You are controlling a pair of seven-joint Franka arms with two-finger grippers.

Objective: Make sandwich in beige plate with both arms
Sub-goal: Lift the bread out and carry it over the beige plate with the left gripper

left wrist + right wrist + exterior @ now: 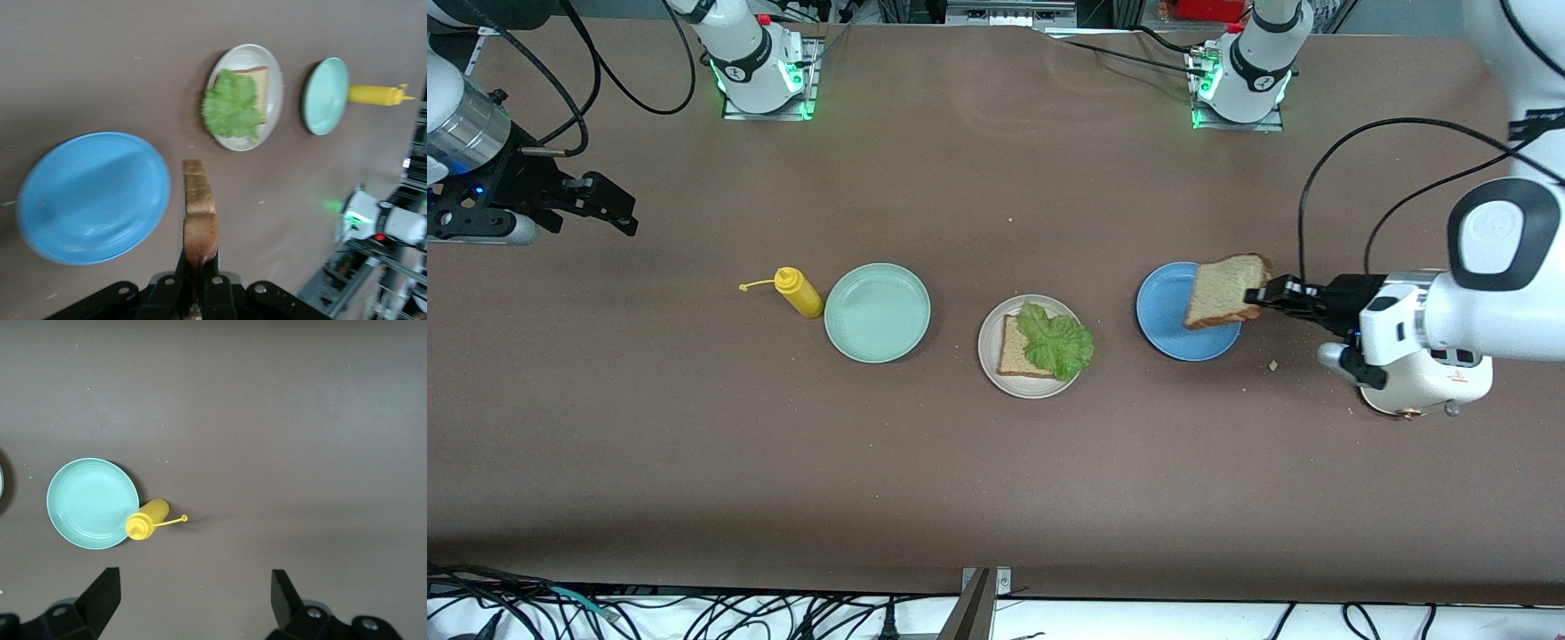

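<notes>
Left gripper [1264, 295]: clamping shut on one edge of the top slice [1224, 291], so the bread is hanging clear and tilted, free to be carried flat-side down onto the stack.
Top slice: riding in the air over the blue plate [1172, 333], which is sitting empty just under the fingers; in the left wrist view the slice is showing edge-on, sticking straight out from the gripper.
Beige plate [990, 336]: lying past the blue plate toward the right arm's end of the table, holding the bottom slice [1017, 350] with lettuce [1057, 341] draped over it, ready for a lid.
Right gripper [609, 206]: waiting with jaws spread wide and holding nothing, parked up off the table at its own end, out of the carry path.
Mint plate [877, 312]: sitting empty, well below the right gripper.
Mustard bottle [799, 292]: standing upright, touching the mint plate, untouched.
Judgement: sandwich is lacking only its top; next move is calling for a carry across to the beige plate.
</notes>
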